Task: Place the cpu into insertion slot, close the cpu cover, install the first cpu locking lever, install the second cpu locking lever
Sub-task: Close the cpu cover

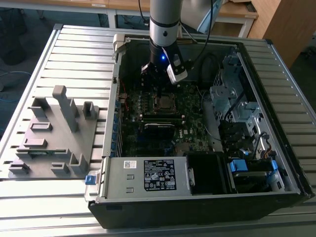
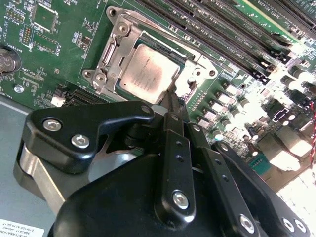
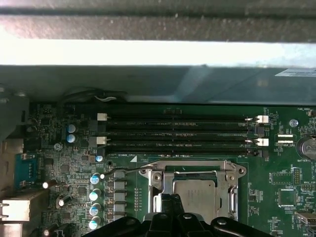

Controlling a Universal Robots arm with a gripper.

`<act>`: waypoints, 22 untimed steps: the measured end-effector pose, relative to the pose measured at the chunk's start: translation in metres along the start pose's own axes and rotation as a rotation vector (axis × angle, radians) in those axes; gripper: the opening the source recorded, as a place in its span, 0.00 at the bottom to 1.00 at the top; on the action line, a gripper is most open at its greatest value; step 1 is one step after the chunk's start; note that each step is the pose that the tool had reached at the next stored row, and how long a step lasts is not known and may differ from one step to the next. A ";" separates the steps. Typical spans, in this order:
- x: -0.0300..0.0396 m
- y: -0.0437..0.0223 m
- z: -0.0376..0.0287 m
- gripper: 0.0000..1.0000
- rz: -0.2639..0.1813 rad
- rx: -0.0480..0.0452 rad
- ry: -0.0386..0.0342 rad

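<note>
The claw (image 2: 172, 101), clenched shut, sits at the cpu cover (image 2: 111, 54) edge. Beneath, the cpu (image 2: 148, 74) looks light, rigid, fragile; press the stiff frame, never the chip.

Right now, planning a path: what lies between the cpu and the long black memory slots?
In the first wrist view: the silvery edge of the cpu cover and a strip of green board.

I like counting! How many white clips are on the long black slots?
4 white clips in the first wrist view: two at one end of the long black slots, two at the other. More may be hidden.
</note>
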State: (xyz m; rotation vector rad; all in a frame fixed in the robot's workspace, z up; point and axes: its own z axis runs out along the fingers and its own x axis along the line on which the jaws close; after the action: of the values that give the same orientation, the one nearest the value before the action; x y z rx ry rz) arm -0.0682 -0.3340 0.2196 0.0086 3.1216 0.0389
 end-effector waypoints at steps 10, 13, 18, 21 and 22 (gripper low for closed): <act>0.0043 -0.0007 0.0057 0.10 0.000 -0.0010 -0.0077; 0.0045 -0.0025 0.0089 0.10 0.000 -0.0007 -0.0082; 0.0070 -0.0031 0.0125 0.10 0.000 -0.0008 -0.0089; 0.0073 -0.0035 0.0139 0.10 0.000 -0.0006 -0.0088; 0.0073 -0.0035 0.0139 0.10 0.000 -0.0005 -0.0087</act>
State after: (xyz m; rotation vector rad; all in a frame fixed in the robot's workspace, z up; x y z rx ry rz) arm -0.0753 -0.3371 0.2054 0.0087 3.1128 0.0395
